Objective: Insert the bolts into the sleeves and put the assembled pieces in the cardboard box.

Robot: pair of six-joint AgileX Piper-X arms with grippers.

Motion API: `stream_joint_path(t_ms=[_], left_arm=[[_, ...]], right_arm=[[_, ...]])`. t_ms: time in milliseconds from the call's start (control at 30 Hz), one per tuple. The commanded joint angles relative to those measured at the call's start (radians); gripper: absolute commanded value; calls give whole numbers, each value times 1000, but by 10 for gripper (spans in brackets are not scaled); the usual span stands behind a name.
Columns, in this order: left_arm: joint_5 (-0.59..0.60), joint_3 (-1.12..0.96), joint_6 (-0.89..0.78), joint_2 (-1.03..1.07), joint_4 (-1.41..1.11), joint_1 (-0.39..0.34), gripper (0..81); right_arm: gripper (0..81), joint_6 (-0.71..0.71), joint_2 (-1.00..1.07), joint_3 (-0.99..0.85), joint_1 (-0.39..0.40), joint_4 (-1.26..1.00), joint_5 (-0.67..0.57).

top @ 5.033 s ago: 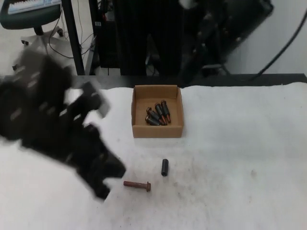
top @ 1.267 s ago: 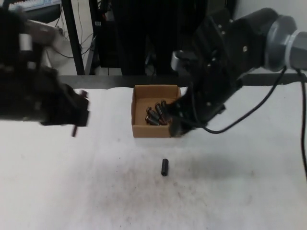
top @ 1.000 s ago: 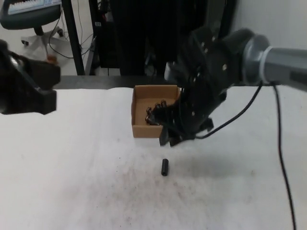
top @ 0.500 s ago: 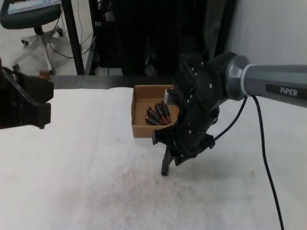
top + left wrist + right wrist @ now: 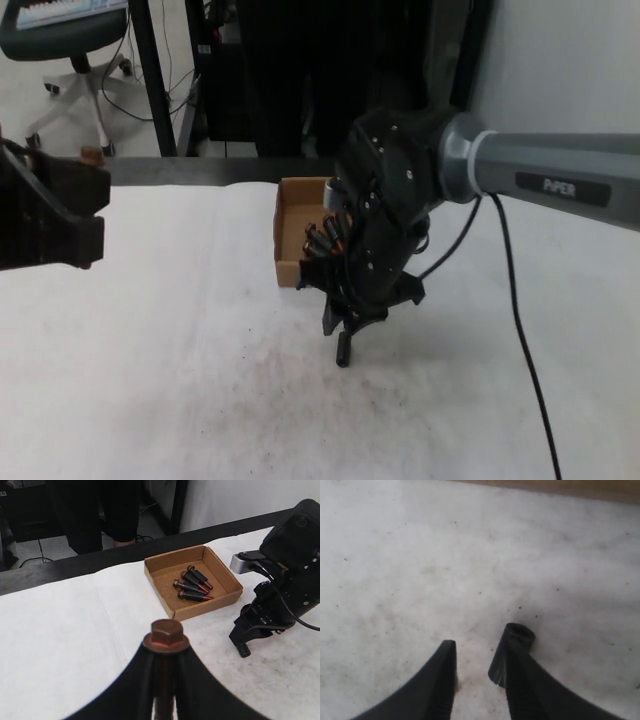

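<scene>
My left gripper (image 5: 165, 652) is shut on a copper bolt (image 5: 165, 635), held head up above the left side of the bench; its head also shows in the high view as the bolt (image 5: 92, 155). A short black sleeve (image 5: 343, 350) lies on the white cover in front of the cardboard box (image 5: 288, 215). My right gripper (image 5: 340, 325) hangs low over the sleeve (image 5: 514, 642), open. The sleeve lies below one finger (image 5: 517, 690) and the gap between the fingers is bare. The box (image 5: 200, 609) holds several assembled pieces (image 5: 192, 586).
The right arm's cable (image 5: 510, 300) trails across the bench's right half. The bench's dark back edge (image 5: 75, 565) runs behind the box. An office chair (image 5: 60, 40) stands on the floor beyond the left corner. White cover lies bare on both sides of the sleeve.
The bolt that lay on the bench is now lifted in my left gripper. My right arm came down from beside the box to the sleeve.
</scene>
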Motion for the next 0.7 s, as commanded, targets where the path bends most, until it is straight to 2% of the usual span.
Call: stream_joint_path(t_ms=[0,333,667], left_arm=[[-1,-2,2,-27,-1,3,2],[-47,-2,48,-40,4,-1,2],[-47,-2,48,-40,4,-1,2]], right_arm=[[305,10,29,-45,1,38,29],[305,-12,37,-50,1,101,92],[305,-12,91,-50,19,113,84]])
